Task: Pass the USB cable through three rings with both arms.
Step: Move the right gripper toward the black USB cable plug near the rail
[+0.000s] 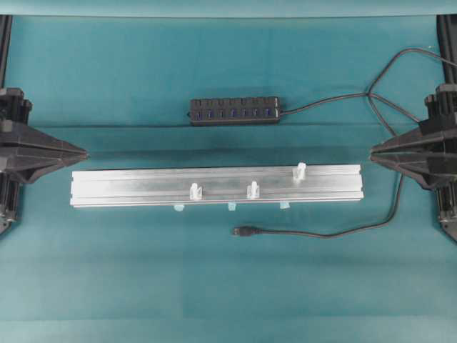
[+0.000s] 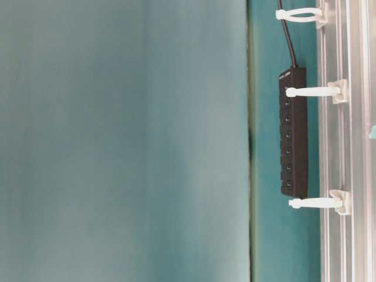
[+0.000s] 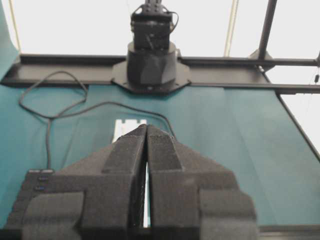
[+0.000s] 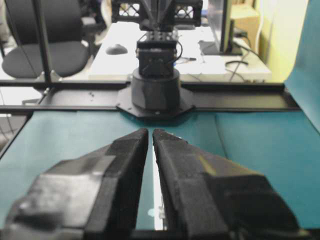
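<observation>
The USB cable's plug (image 1: 243, 231) lies on the teal cloth just in front of the silver rail (image 1: 143, 187). Its cable (image 1: 335, 231) curves right and up past my right gripper. Three translucent rings (image 1: 195, 191) (image 1: 253, 190) (image 1: 300, 171) stand upright on the rail; the table-level view shows them as loops (image 2: 299, 14) (image 2: 311, 91) (image 2: 314, 202). My left gripper (image 1: 84, 153) (image 3: 147, 127) is shut and empty, off the rail's left end. Off the rail's right end, my right gripper (image 1: 373, 151) (image 4: 151, 132) is shut but for a sliver and holds nothing. Neither gripper touches the cable.
A black multi-port hub (image 1: 234, 111) (image 2: 294, 132) lies behind the rail, with its lead (image 1: 321, 101) running right. Pale blue tape tabs (image 1: 178, 208) stick out under the rail's front edge. Black frame posts (image 1: 6, 43) (image 1: 448, 39) stand at both back corners.
</observation>
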